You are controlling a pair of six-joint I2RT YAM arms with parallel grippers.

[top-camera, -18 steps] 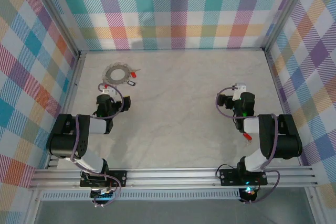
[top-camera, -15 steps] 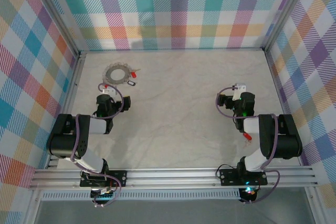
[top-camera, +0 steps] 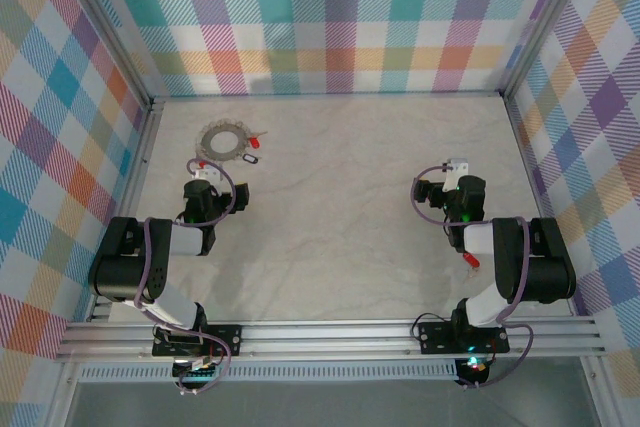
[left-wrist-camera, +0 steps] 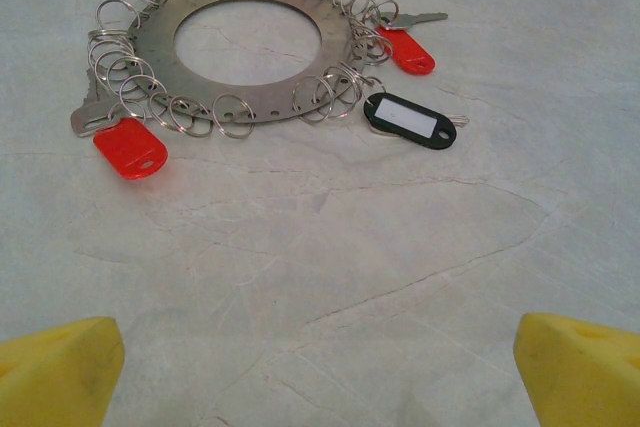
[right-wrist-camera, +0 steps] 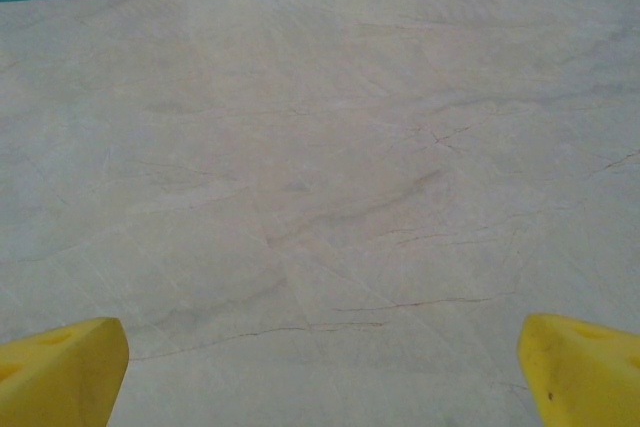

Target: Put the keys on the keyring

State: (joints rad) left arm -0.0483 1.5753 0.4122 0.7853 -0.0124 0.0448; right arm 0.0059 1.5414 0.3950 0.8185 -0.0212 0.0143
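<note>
A pale marbled counter (top-camera: 340,197) sits inside plaid walls (top-camera: 330,17). The left arm (top-camera: 150,257) and right arm (top-camera: 510,267) rest folded at its near edge. The yellow-tipped left fingers (left-wrist-camera: 60,372) are spread wide and hold nothing. The right fingers (right-wrist-camera: 580,367) are likewise released, over bare counter. The keyring (left-wrist-camera: 250,99), a flat grey ring edged with small wire loops, lies at the counter's far left, just ahead of the left fingers. Two red-headed keys (left-wrist-camera: 130,147) lie against its rim on opposite sides, and a black tag (left-wrist-camera: 410,119) with a white label lies beside it.
</note>
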